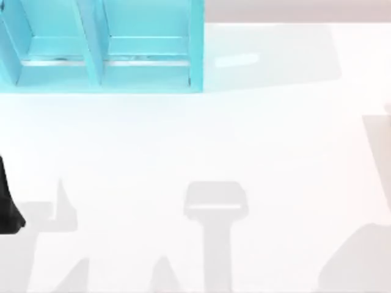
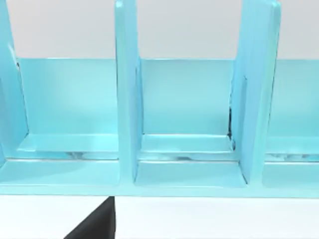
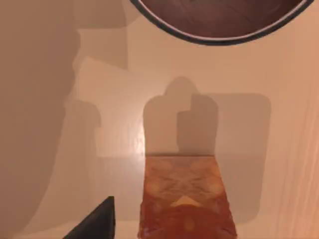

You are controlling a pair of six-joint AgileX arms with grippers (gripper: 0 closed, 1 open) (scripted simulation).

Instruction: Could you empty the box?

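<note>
Top view: pale blue rack (image 1: 104, 49) at the upper left of the white table (image 1: 244, 140), split by upright dividers into open compartments, with grey shadows across the lower half of the tabletop. Black piece of the left arm (image 1: 9, 201) at the left edge, well short of the rack. Left wrist view: aimed straight into the rack's compartments (image 2: 184, 124), with a dark tip of the left gripper (image 2: 97, 226) low over the table in front of the rack, touching nothing. Right wrist view: orange-brown block (image 3: 184, 199) lying flat on a beige surface, a dark brown round thing with a pale rim (image 3: 219, 20) well apart beyond it. Dark tip of the right gripper (image 3: 97, 221) just beside the block, apart from it. Cannot tell whether that beige surface is the box floor. Cannot tell for either gripper whether released or clenched.
</note>
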